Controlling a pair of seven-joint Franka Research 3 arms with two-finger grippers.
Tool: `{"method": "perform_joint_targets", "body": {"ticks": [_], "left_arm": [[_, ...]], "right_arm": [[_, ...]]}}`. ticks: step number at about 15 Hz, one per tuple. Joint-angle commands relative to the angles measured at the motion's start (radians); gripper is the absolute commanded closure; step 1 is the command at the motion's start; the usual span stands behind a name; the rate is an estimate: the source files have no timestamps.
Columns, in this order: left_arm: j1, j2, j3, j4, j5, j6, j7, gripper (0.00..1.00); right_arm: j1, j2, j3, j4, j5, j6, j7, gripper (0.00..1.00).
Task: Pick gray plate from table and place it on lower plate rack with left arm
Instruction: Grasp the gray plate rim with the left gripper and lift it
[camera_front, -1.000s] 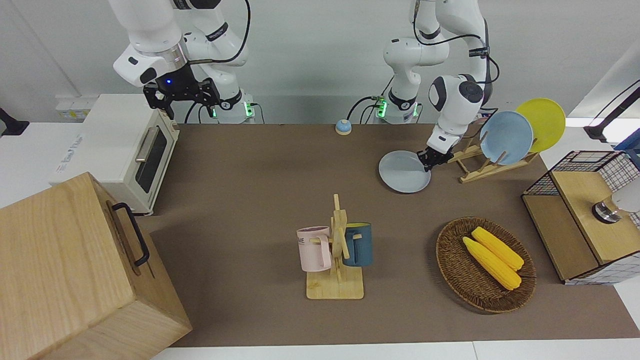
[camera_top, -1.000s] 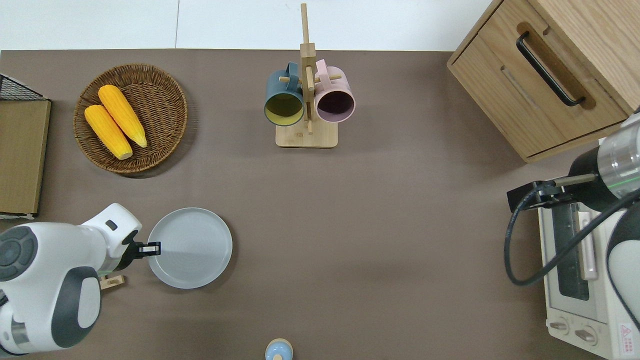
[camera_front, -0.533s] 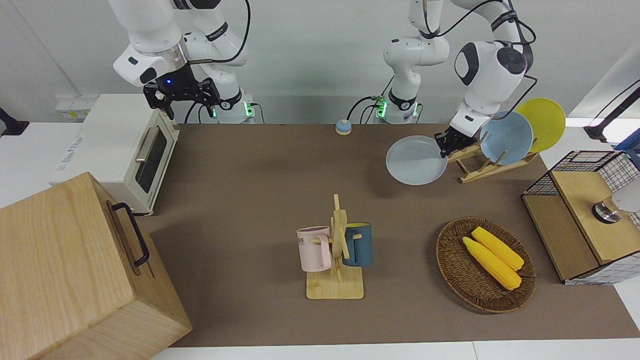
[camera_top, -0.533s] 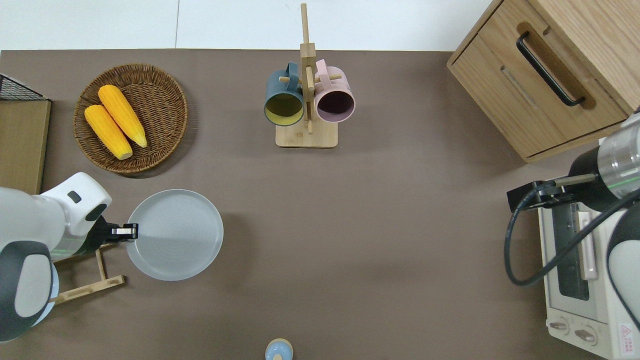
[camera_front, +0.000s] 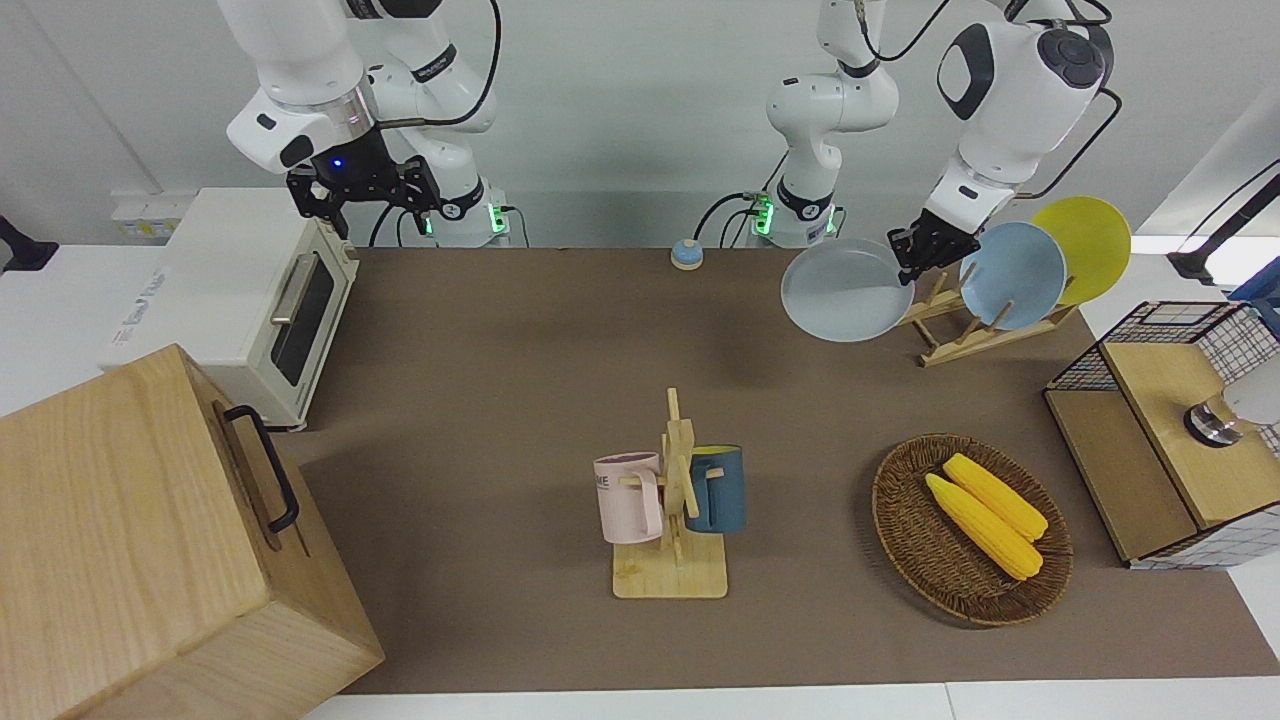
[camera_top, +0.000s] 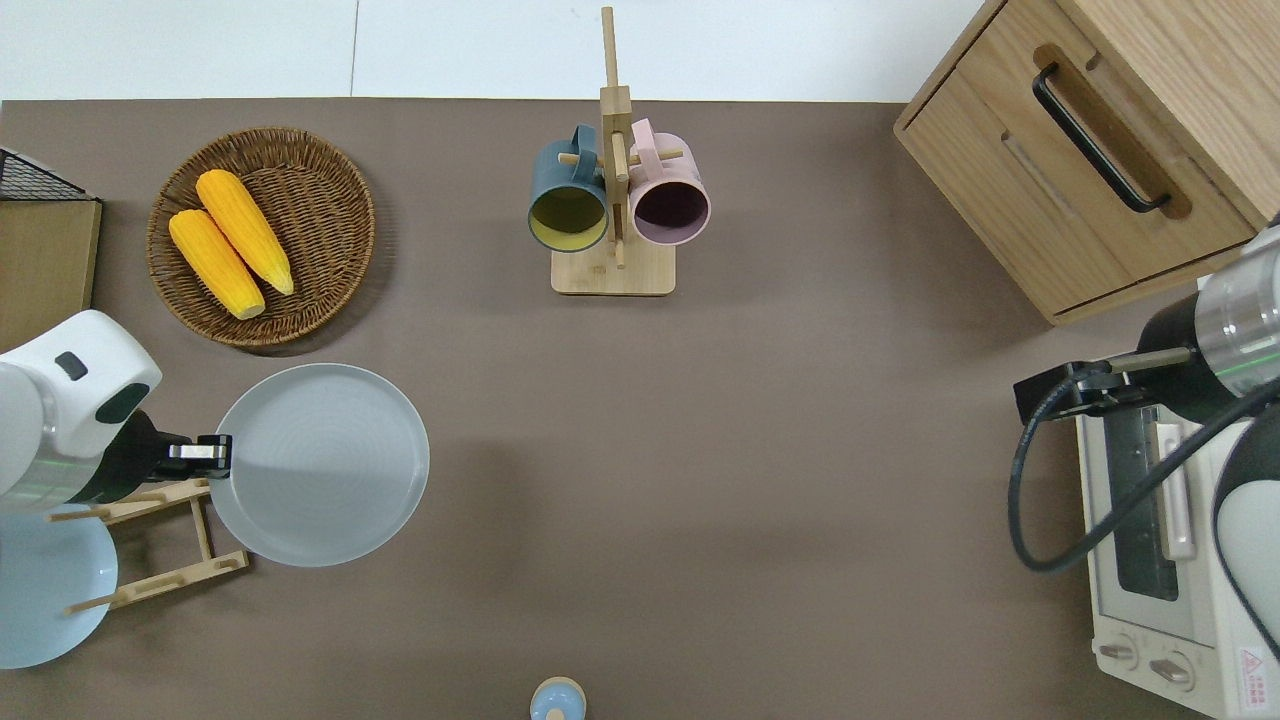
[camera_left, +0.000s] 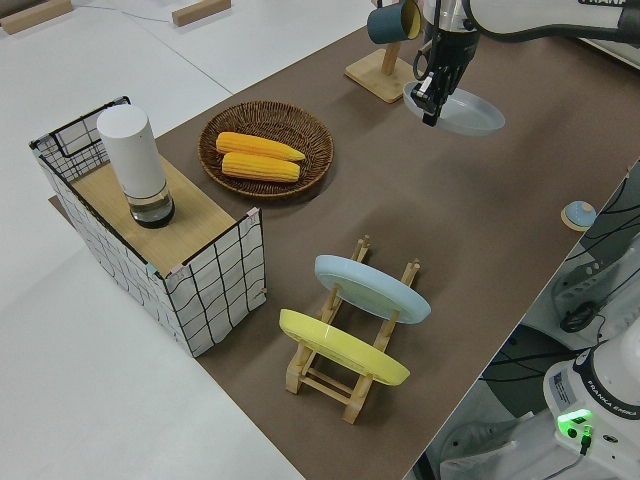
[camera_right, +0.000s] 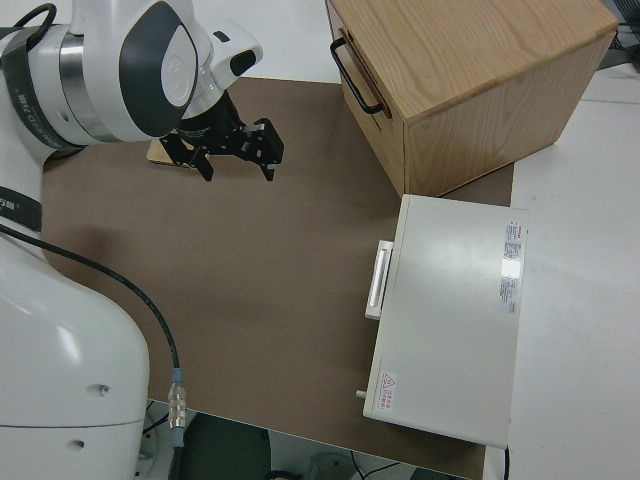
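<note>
— Where's the gray plate (camera_top: 320, 465) now?

— A second ago it was already held a little above the table (camera_front: 520, 340). I've raised it higher since; it hangs roughly level over the mat, just beside the lower plate rack (camera_top: 160, 545).

— Your grip?

— My left gripper (camera_top: 205, 455) is pinched tight on its rim at the rack side.

— What's left?

— I reckon the pick is done. I must tilt the plate and seat it in a free slot, beside the sky-blue plate (camera_front: 1012, 275). My right arm is parked.
</note>
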Motion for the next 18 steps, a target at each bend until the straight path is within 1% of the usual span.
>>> {"method": "perform_joint_targets", "body": {"ticks": [1, 2, 4, 5, 6, 9, 11, 18], "left_arm": [[0.002, 0.013, 0.003, 0.021, 0.010, -0.040, -0.003, 1.00], [0.002, 0.018, 0.000, 0.024, 0.037, -0.057, -0.003, 1.00], [-0.012, 0.024, -0.009, 0.039, 0.176, -0.094, -0.021, 1.00], [-0.013, 0.025, -0.015, 0.039, 0.220, -0.099, -0.081, 1.00], [-0.013, 0.025, -0.026, 0.039, 0.261, -0.100, -0.113, 1.00], [-0.012, 0.030, -0.055, 0.039, 0.388, -0.139, -0.158, 1.00], [-0.013, 0.033, -0.064, 0.039, 0.454, -0.162, -0.177, 1.00], [-0.013, 0.048, -0.089, 0.038, 0.663, -0.237, -0.178, 1.00]], "right_arm": [[-0.023, -0.002, 0.020, 0.007, -0.006, -0.011, 0.012, 0.017], [-0.023, -0.002, 0.020, 0.006, -0.006, -0.011, 0.012, 0.017], [-0.023, -0.002, 0.020, 0.007, -0.006, -0.011, 0.012, 0.017], [-0.023, -0.002, 0.021, 0.007, -0.006, -0.011, 0.012, 0.017], [-0.023, -0.002, 0.021, 0.007, -0.006, -0.011, 0.012, 0.017], [-0.023, -0.002, 0.021, 0.007, -0.006, -0.011, 0.012, 0.017], [-0.023, -0.002, 0.021, 0.007, -0.006, -0.011, 0.012, 0.017], [-0.023, -0.002, 0.021, 0.007, -0.006, -0.012, 0.012, 0.017]]}}
